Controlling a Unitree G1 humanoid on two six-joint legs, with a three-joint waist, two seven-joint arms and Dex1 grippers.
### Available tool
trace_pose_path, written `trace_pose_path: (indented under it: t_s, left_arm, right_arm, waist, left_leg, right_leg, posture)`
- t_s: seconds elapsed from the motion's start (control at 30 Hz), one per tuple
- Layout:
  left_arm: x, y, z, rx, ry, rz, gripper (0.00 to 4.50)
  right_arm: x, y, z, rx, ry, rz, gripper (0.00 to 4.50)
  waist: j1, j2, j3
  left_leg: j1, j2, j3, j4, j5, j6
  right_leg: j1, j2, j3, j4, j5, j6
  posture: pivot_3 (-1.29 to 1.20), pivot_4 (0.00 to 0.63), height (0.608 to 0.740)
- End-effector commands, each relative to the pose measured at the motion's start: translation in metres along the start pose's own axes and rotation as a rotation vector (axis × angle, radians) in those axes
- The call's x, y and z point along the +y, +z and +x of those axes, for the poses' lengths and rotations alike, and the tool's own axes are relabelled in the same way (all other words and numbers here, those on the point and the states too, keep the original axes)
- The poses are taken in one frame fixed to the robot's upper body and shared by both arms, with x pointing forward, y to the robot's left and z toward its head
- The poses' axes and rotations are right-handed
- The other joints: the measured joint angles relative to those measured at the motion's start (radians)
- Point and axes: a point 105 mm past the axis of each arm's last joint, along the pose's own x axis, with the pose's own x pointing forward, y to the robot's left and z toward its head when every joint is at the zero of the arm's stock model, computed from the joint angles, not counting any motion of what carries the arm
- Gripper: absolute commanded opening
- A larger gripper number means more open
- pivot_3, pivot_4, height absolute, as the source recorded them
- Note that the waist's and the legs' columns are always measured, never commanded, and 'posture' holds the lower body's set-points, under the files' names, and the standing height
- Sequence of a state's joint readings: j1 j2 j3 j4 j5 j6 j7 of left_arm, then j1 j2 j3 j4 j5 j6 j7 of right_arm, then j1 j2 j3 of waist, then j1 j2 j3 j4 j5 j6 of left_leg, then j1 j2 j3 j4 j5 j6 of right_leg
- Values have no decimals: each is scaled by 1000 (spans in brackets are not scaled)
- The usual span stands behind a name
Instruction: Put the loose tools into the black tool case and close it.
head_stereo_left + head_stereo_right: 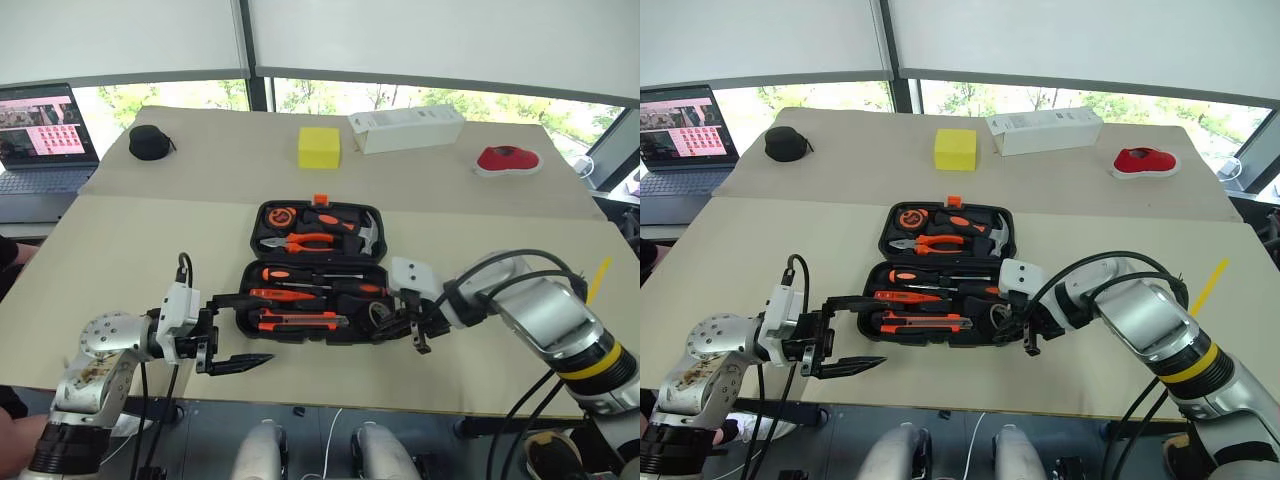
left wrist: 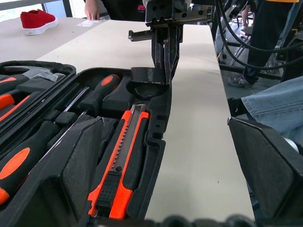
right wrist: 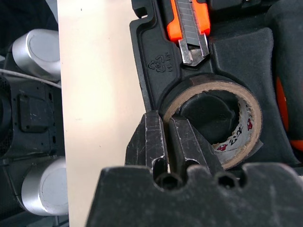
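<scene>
The black tool case point(image 1: 252, 290) lies open in the middle of the table. Its near half holds two orange-and-black screwdrivers point(image 1: 312, 274), a small orange screwdriver point(image 1: 280, 295) and the utility knife point(image 1: 300, 322). The dark tape roll point(image 3: 215, 86) sits in the round slot at the near right corner. My right gripper point(image 3: 166, 135) is shut on the roll's wall, one finger outside and one inside. At the case's near left corner my left gripper point(image 1: 245, 330) stands open, one finger over the rim and the other off the case in front.
The lid half point(image 1: 262, 215) holds a tape measure, pliers and a hammer. At the back stand a laptop point(image 1: 40, 135), a round black pouch point(image 1: 150, 142), a yellow block point(image 1: 319, 147), a white box point(image 1: 405, 128) and a red shoe point(image 1: 506, 159). A person's jeans point(image 2: 274, 109) show beside the table.
</scene>
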State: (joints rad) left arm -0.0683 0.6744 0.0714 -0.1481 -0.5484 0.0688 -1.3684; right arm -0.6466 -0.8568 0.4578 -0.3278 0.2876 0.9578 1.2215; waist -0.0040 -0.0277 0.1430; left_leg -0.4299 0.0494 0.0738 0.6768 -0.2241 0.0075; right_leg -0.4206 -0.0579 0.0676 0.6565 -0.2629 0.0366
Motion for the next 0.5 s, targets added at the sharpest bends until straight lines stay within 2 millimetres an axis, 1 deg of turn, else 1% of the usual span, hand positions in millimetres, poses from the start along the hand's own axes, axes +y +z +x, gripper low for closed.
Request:
trace_pose_path:
  t_s: [0.03, 0.1, 0.17, 0.2, 0.23, 0.33, 0.37, 0.4, 0.43, 0.5]
  left_arm:
    - [0, 3, 0, -4, -5, 36, 4500]
    - [0, 2, 1, -4, -4, 38, 4500]
    - [-2, 2, 1, -1, -1, 40, 4500]
    - [-2, 2, 0, 1, 0, 41, 4500]
    - [-3, 1, 0, 3, 2, 41, 4500]
    - [-3, 2, -1, 2, 28, 36, 4500]
    - [-3, 2, -2, 2, 39, 34, 4500]
    - [-2, 3, -4, -2, 56, 23, 4500]
    - [-2, 3, -5, -4, 68, 15, 4500]
    - [5, 3, -9, -4, 135, -6, 4500]
  right_arm:
    - [-4, -7, 0, 52, -8, 34, 46]
    - [-6, -15, 0, 102, -13, 43, 46]
    - [-7, -21, -2, 147, -14, 24, 770]
    - [-8, -20, -2, 152, -15, 12, 939]
    - [-9, -18, -3, 149, -17, 1, 1274]
    - [-2, -1, -12, 84, 50, -24, 2351]
    - [1, 5, -16, 55, 74, -25, 2595]
    - [1, 11, -21, 10, 88, -35, 3006]
    - [1, 16, -23, -20, 94, -43, 3006]
    - [-8, 19, -34, -93, 59, -43, 3006]
  waist:
    - [0, 0, 0]
    - [1, 0, 0]
    - [4, 0, 0]
    - [6, 0, 0]
    - [9, 0, 0]
    - [9, -1, 0]
    - [10, -1, 0]
    - [9, -1, 0]
    - [8, -1, 0]
    - [5, -1, 0]
  left_leg:
    - [0, 0, 0, 0, 0, 0]
    - [0, 0, 0, 0, 0, 0]
    - [0, 0, 0, 0, 0, 0]
    - [0, 0, 0, 0, 0, 0]
    - [0, 0, 0, 0, 0, 0]
    - [0, 0, 0, 0, 0, 0]
    - [0, 0, 0, 0, 0, 0]
    - [0, 0, -1, 0, 0, 0]
    - [0, 0, -1, 0, 0, 0]
    - [0, 1, -2, 0, 0, 0]
  right_leg:
    - [0, 0, 0, 0, 0, 0]
    - [0, 0, 0, 0, 0, 0]
    - [0, 0, 0, 0, 0, 0]
    - [0, 0, 0, 0, 0, 0]
    - [0, 0, 0, 0, 0, 0]
    - [0, 0, 0, 0, 0, 0]
    - [0, 0, 0, 0, 0, 0]
    - [0, 0, 0, 0, 0, 0]
    - [-1, 0, -1, 0, 0, 0]
    - [-1, 0, -1, 1, 0, 0]
  posture:
    - [0, 150, 740]
    - [0, 150, 740]
    - [0, 150, 740]
    - [0, 150, 740]
    - [0, 150, 740]
    - [0, 150, 740]
    - [0, 150, 740]
    - [0, 150, 740]
    - [0, 150, 740]
    - [0, 150, 740]
